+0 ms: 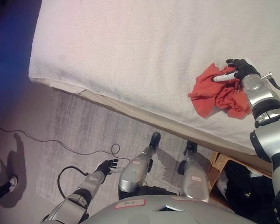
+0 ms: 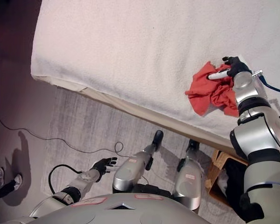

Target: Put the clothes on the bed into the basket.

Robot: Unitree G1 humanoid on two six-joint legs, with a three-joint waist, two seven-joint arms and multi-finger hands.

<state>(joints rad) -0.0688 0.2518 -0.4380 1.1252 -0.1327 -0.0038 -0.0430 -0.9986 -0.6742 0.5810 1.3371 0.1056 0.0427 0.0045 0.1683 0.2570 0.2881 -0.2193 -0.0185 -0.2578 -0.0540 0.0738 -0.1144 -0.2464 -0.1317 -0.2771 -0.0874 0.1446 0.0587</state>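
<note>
Bed (image 1: 144,42): right hand (image 1: 240,69) half-hides red cloth (image 1: 214,95).

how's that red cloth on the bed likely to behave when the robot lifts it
The red cloth lies crumpled in soft folds on the bed, so it will probably sag and hang floppy. It looks thin, likely light. With the right hand on only its upper edge, part may trail or drag.
</note>
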